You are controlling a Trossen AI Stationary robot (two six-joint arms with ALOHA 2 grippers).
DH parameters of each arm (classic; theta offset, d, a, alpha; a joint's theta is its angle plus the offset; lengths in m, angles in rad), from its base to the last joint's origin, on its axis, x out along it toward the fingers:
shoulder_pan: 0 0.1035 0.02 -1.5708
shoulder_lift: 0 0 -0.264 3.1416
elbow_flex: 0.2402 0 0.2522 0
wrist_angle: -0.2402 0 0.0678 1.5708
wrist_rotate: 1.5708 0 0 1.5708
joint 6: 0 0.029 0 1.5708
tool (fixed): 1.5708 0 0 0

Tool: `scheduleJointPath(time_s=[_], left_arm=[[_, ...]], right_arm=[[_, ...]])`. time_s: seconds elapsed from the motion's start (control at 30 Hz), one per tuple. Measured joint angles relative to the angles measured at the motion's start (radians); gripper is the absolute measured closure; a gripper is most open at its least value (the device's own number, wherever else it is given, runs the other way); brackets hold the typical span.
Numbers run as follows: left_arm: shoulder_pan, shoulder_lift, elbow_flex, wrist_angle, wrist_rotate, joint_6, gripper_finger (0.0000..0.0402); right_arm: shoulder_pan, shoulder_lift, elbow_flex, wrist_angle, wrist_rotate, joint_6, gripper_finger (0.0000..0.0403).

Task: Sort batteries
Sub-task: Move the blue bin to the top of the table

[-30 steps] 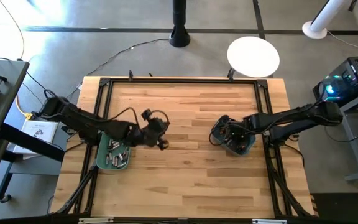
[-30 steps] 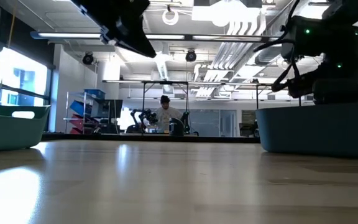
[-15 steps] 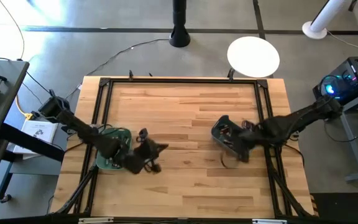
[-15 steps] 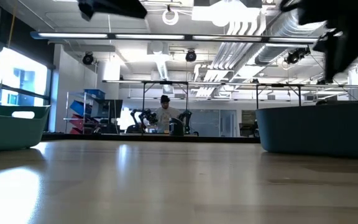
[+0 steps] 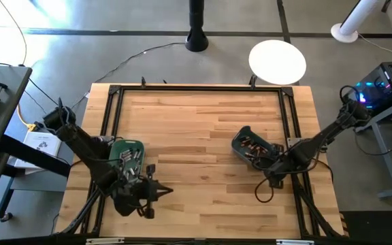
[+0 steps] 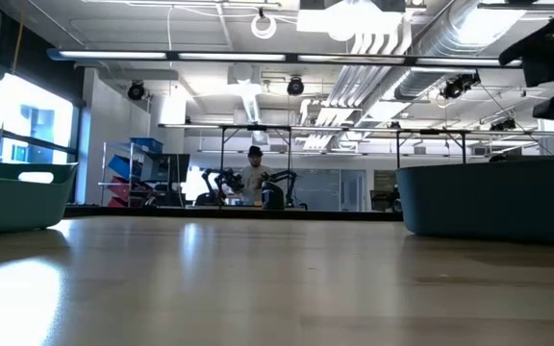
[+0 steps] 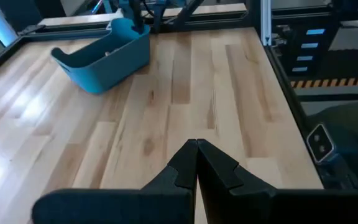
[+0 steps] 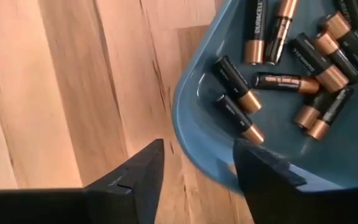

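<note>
Several black-and-copper cylindrical batteries [image 8: 275, 81] lie loose in the blue plastic bin [image 8: 194, 121]; more batteries fill the green plastic bin [image 5: 123, 151] across the wooden surface [image 5: 203, 122]. We judge them small, stiff, smooth and prone to roll, best pinched across the middle of the barrel. The right pincer [image 8: 194, 168], fingers apart and empty, hangs astride the blue bin's rim, one finger outside and the other over the inside. The left pincer [image 7: 197, 163], pressed closed and empty, waits near the green bin.

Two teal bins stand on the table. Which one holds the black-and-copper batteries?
The right bin, beside the open right gripper: the right wrist view shows black-and-copper batteries inside. The left bin holds mostly silvery-grey ones.
</note>
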Motion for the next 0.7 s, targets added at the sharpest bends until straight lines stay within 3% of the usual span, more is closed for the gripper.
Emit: scheduleJointPath(time_s=[0.33,0.5,0.7], left_arm=[[0.026,0.0,0.0,0.006,-0.041,-0.004,0.0399],[0.04,0.0,0.0,0.006,-0.041,-0.004,0.0399],[0.042,0.0,0.0,0.006,-0.039,-0.004,0.0399]], right_arm=[[-0.032,0.021,0.004,0.148,0.024,-0.055,0.0386],[-0.116,0.027,0.004,0.232,0.061,-0.09,0.0385],[-0.256,0.027,0.004,0.333,0.08,-0.262,0.04]])
